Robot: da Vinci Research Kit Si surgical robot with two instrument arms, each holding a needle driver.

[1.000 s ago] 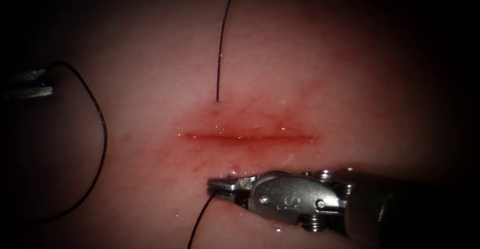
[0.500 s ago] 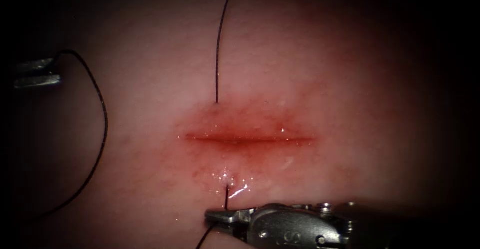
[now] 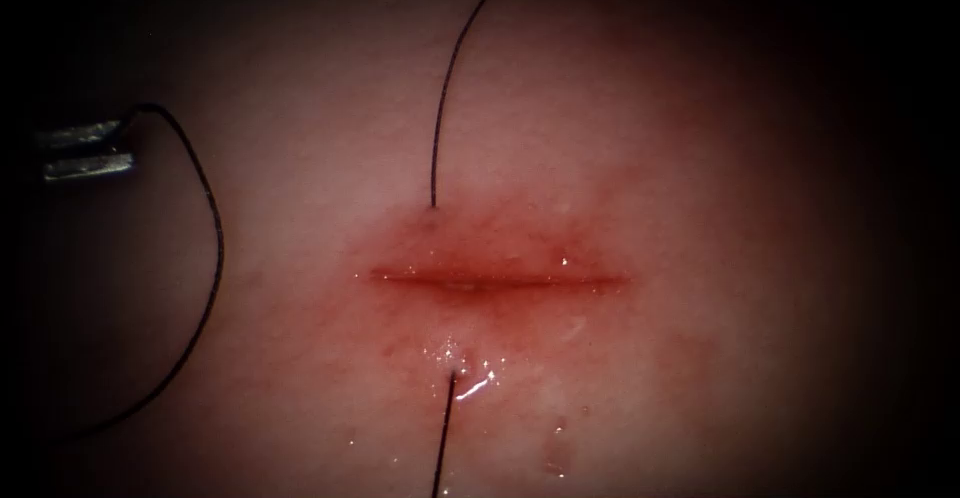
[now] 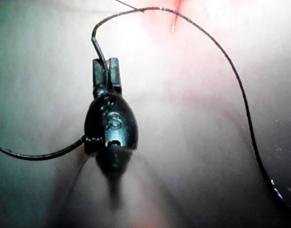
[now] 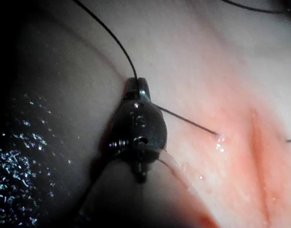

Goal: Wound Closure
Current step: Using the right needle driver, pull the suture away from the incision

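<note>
Your left tool [image 4: 106, 71] has its jaws a little apart, with the tail end of the needle between them, at the far left of the endoscope view, well apart from the cut [image 3: 500, 279]; in the left wrist view the needle's dark curve passes behind that tool's body; your right tool [image 5: 136, 90] pinches the thread close to where it leaves the tissue [image 3: 700, 158] below the cut; the other strand enters above the cut.

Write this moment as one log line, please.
left tool: jaws a little apart around needle near its tail, clear of tissue | right tool: shut on thread | thread passes under cut
</note>
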